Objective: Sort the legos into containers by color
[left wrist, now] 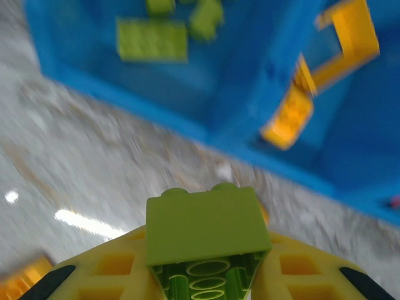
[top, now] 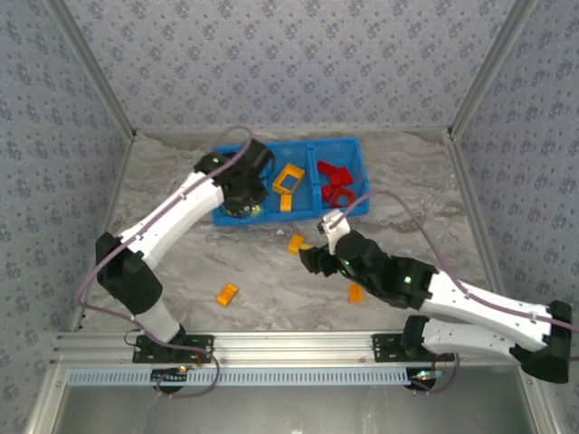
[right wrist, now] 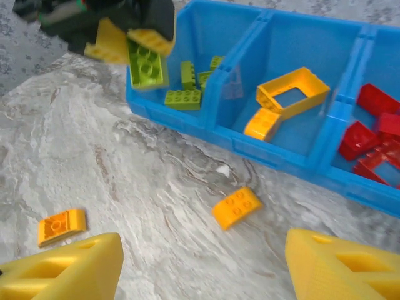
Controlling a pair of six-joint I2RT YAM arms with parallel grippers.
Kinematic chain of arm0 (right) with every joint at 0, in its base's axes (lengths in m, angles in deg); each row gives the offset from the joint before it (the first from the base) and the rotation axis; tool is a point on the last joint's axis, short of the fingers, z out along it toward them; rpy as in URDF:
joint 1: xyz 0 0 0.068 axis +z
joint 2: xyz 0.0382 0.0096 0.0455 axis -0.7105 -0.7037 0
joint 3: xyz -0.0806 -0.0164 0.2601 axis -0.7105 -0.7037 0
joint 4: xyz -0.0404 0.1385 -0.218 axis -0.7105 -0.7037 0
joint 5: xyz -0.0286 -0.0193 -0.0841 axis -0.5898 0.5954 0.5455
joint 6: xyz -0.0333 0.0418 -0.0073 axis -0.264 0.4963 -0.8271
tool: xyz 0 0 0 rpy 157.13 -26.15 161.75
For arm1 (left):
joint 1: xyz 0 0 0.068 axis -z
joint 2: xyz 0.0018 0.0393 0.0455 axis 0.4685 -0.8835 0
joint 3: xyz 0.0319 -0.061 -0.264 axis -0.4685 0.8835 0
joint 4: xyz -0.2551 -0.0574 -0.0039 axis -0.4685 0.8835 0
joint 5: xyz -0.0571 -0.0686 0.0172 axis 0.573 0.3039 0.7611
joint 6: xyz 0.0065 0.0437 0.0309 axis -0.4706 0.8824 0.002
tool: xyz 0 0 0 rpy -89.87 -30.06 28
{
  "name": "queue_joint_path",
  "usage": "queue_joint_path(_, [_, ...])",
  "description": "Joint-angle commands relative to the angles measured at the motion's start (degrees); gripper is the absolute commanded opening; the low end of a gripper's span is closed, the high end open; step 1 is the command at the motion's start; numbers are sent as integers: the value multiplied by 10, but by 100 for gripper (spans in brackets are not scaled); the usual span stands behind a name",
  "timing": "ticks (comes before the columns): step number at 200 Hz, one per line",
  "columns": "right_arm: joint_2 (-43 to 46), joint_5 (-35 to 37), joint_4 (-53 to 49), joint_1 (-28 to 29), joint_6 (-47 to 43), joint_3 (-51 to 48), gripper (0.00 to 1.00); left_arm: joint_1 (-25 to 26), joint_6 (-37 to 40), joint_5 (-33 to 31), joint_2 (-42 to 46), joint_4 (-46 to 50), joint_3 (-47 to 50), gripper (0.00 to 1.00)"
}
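My left gripper [top: 241, 204] is shut on a lime green lego [left wrist: 205, 226], held just in front of the left compartment of the blue bin [top: 291, 143]. From the right wrist, this brick [right wrist: 145, 62] hangs at the bin's near-left corner. That compartment holds green legos [right wrist: 184, 97]. The middle one has an orange frame [right wrist: 292, 92] and an orange brick [right wrist: 262, 124]. Red legos [right wrist: 369, 140] fill the right one. My right gripper [right wrist: 203, 269] stands open well above the table, with an orange lego [right wrist: 236, 207] lying ahead of its fingers.
Two more orange legos lie loose on the marble table, one at the front left [top: 227, 294] and one beside my right arm [top: 355, 292]. Patterned walls close the table on three sides. The bin's front wall [right wrist: 269, 153] rises just beyond the loose brick.
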Motion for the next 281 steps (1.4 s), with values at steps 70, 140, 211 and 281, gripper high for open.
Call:
queue_joint_path(70, [-164, -111, 129, -118, 11, 153, 72, -166, 247, 138, -244, -116, -204, 32])
queue_joint_path(140, [-180, -99, 138, -129, 26, 157, 73, -169, 252, 171, -340, -106, -264, 36])
queue_joint_path(211, [-194, -76, 165, -127, 24, 162, 72, -170, 253, 173, -331, -105, -242, 57])
queue_joint_path(281, [-151, 55, -107, -151, 112, 172, 69, -155, 240, 114, -226, -106, -212, 69])
